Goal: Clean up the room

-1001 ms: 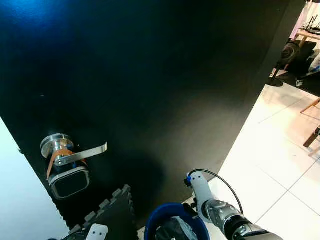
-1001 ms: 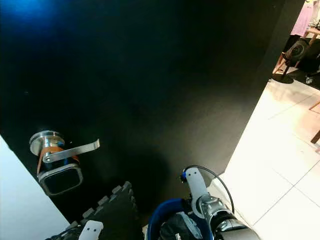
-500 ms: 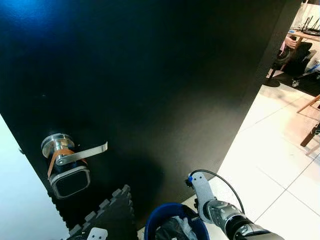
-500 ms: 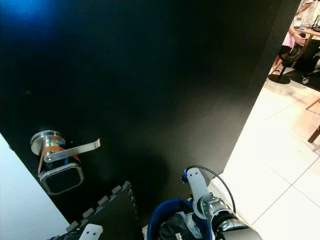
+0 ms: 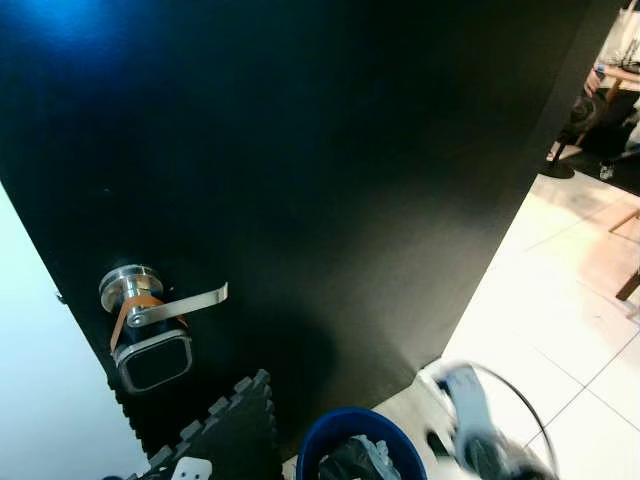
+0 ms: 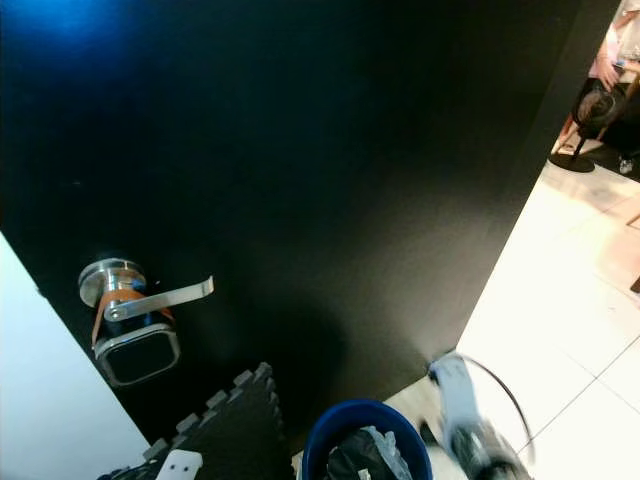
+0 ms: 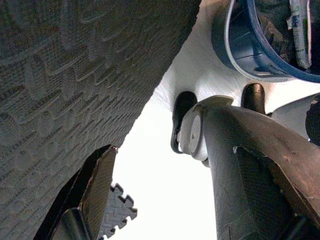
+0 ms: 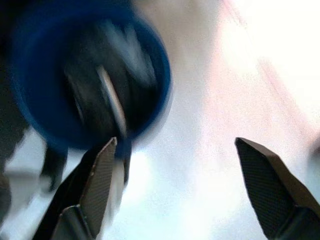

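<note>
Blurring hides the right gripper (image 8: 175, 185), fingers spread beside the half-cropped blue bucket (image 6: 345, 425); left gripper's grip unclear.

Black door (image 5: 320, 180), blue bucket (image 5: 335, 432), white floor (image 5: 560, 300)

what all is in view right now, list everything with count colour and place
large flat black door: one, black, fills most of the head views
metal lever door handle: one, silver with an orange band, low on the door's left side, above a dark lock panel
round blue bucket: one, blue, on the floor below the door, crumpled dark and pale stuff inside
dark interlocking foam mat: one, dark grey, left of the bucket
white tiled floor: right side
left gripper: against the mat, jaws unclear
right gripper: blurred, jaws open, beside the bucket
</note>
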